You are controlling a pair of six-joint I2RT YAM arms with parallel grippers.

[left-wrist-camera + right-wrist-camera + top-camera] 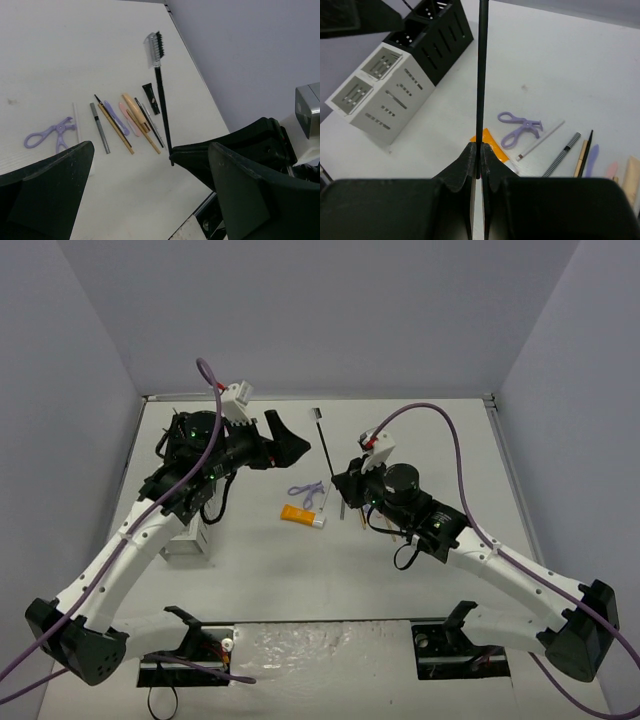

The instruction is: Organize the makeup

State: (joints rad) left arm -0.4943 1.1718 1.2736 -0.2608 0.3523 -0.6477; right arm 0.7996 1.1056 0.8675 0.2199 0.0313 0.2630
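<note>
My right gripper (478, 147) is shut on the lower end of a long thin black brush (481, 60) and holds it above the table. Its comb head shows in the left wrist view (154, 47) and the top view (315, 418). My left gripper (150, 190) is open and empty, hovering left of the brush (285, 445). A purple looped tool (517, 127) and an orange tube (487, 142) lie under the right gripper (345, 480). Several thin pencils and brushes (115, 125) lie in a row beside the purple tool (50, 136).
The black-and-white compartment rack (405, 65) stands on the left of the table, its white part showing below the left arm (188, 540). The table's far edge and grey walls bound the scene.
</note>
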